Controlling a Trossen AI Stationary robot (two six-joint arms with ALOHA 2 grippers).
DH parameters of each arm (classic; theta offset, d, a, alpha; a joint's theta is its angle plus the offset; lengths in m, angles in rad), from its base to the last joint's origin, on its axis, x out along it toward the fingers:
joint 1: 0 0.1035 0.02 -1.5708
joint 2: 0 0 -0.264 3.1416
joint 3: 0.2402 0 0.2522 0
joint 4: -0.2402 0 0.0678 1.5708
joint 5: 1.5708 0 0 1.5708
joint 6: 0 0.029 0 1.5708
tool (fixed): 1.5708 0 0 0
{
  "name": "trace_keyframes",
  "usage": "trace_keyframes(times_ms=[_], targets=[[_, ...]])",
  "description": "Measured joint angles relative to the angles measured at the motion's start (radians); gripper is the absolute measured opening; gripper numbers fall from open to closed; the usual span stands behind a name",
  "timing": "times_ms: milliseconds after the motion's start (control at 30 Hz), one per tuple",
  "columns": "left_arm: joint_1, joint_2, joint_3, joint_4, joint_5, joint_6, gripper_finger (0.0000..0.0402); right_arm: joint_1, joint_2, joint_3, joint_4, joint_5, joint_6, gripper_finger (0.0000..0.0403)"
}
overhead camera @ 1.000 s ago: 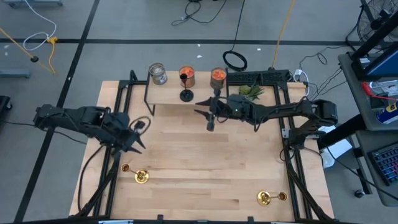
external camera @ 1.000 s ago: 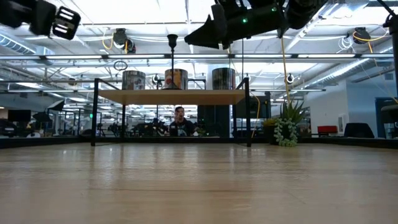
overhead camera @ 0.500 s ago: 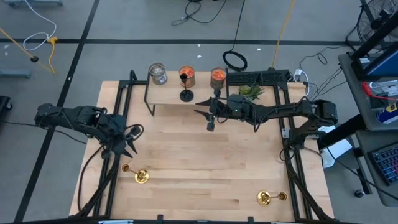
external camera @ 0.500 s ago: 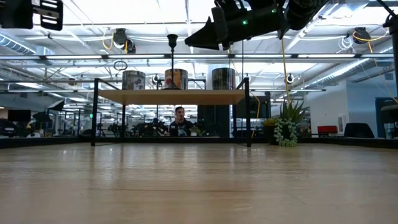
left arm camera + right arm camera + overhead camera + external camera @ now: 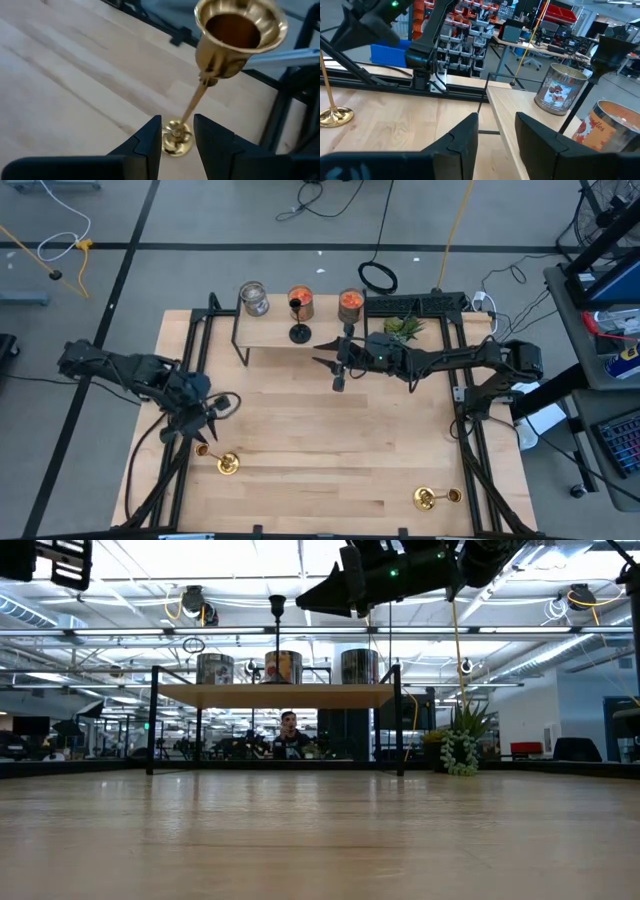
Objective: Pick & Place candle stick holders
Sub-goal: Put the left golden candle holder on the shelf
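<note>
Your left gripper [image 5: 200, 430] hangs over table's [image 5: 330, 430] near-left area, just beside gold holder [image 5: 222, 462]; fingers [image 5: 150, 142] released, parted, with holder's base [image 5: 177, 140] showing in gap between them, nothing grasped. Second gold holder [image 5: 432, 498] lies on near-right part of table, well apart. Black holder [image 5: 298, 320] stands upright on raised shelf [image 5: 275, 330] among three jars [image 5: 253, 299]. Your right gripper [image 5: 325, 352] waits just beside shelf edge, fingers [image 5: 465, 135] apart, empty.
</note>
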Motion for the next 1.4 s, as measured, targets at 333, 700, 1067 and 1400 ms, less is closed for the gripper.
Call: trace_keyframes(times_ms=[333,700,1067,1400], targets=[[-0.158,0.039,0.000,0.005,-0.015,-0.003,0.0117,0.000,0.000,0.000,0.005,0.000,0.000,0.0125],[-0.235,0.045,0.000,0.077,-0.162,-0.098,0.0117,0.000,0.000,0.001,0.032,0.000,0.000,0.0126],[-0.251,0.047,0.000,0.182,-0.129,-0.313,0.0117,0.000,0.000,0.001,0.031,0.000,-0.008,0.0126],[-0.251,0.047,0.000,0.199,-0.196,-0.392,0.0117,0.000,0.000,0.001,0.031,0.000,-0.008,0.0126]])
